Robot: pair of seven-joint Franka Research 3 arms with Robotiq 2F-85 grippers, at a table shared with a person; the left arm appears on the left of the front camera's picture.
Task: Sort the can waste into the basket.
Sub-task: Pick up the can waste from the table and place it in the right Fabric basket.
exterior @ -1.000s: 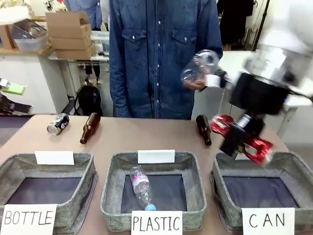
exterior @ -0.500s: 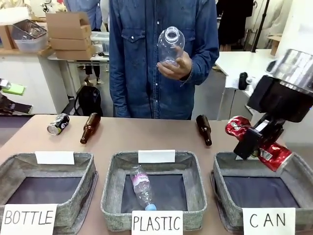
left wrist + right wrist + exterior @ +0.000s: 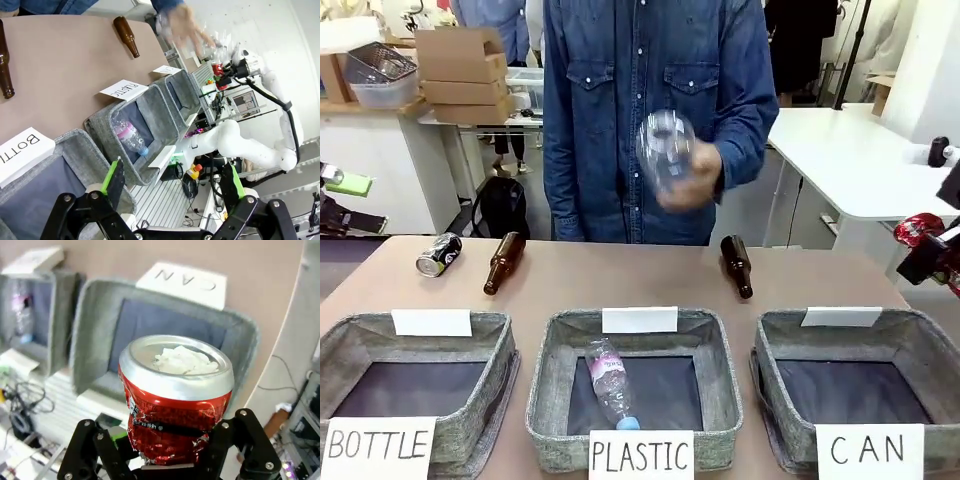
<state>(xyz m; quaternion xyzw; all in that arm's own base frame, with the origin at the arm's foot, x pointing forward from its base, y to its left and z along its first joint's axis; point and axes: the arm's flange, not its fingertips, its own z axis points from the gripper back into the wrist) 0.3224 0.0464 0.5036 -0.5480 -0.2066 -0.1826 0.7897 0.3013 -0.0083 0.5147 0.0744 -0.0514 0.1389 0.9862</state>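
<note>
A crumpled shiny red can (image 3: pixel 175 400) sits between the jaws of my right gripper (image 3: pixel 170 452), which is shut on it. In the front view that red can (image 3: pixel 918 229) and the right gripper (image 3: pixel 932 262) hang at the far right edge, above and to the right of the grey basket (image 3: pixel 772 352) signed "CAN". The right wrist view looks down past the can at this basket (image 3: pixel 95 325), whose dark inside is bare. A dark can (image 3: pixel 438 253) lies on the table at the back left. My left gripper (image 3: pixel 175 187) is open with nothing in it, at the far left edge of the front view.
Two brown bottles (image 3: pixel 503 262) (image 3: pixel 737 265) lie on the table behind the baskets. The PLASTIC basket (image 3: pixel 545 370) holds a clear plastic bottle (image 3: pixel 608 385). A person across the table holds another clear bottle (image 3: pixel 665 150) at chest height.
My right arm has swung up and to the right with the red can, from over the CAN basket to the picture's edge. The person's hand with the clear bottle moved left and lower.
</note>
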